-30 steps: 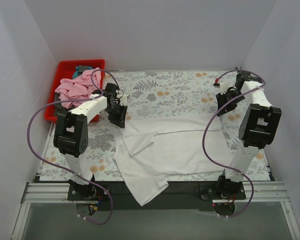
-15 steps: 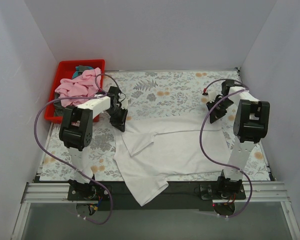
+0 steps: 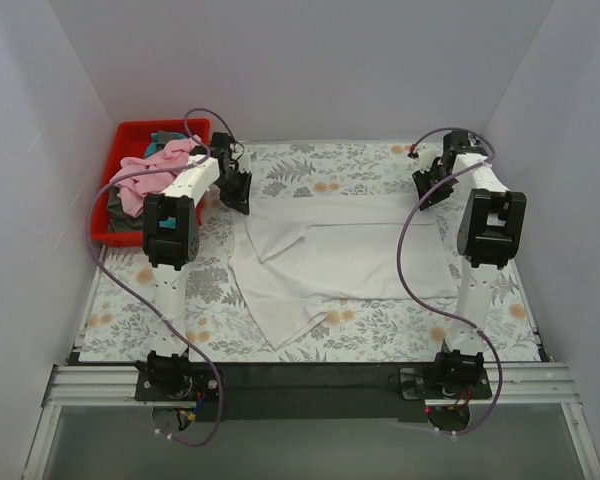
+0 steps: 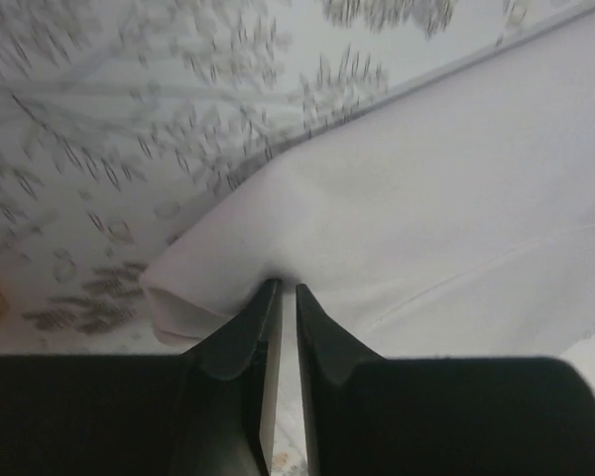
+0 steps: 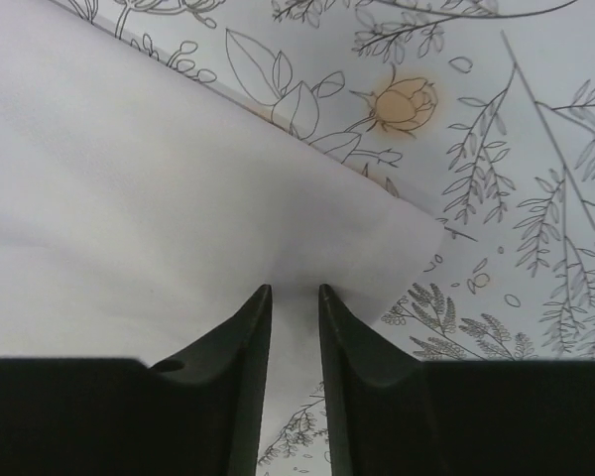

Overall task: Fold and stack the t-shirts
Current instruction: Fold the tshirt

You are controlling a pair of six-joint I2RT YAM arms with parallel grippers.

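The large white t-shirt (image 3: pixel 340 255) lies spread on the floral table, its far edge near the table's middle and a crumpled part trailing toward the front. My left gripper (image 3: pixel 242 200) is shut on the shirt's far left corner (image 4: pixel 218 268). My right gripper (image 3: pixel 427 192) is opening at the far right corner (image 5: pixel 377 238). Both wrist views show white cloth at the black fingertips. A pink t-shirt (image 3: pixel 152 170) lies heaped in the red bin, with teal and grey cloth showing beside it.
The red plastic bin (image 3: pixel 130 132) stands at the far left corner of the table. White walls close the table at the back and both sides. The floral cloth (image 3: pixel 320 165) shows bare beyond the shirt.
Both grippers have moved away from the bases toward the back, each pulling a corner of the white shirt. The shirt has slid off the front edge and now lies flatter on the table.
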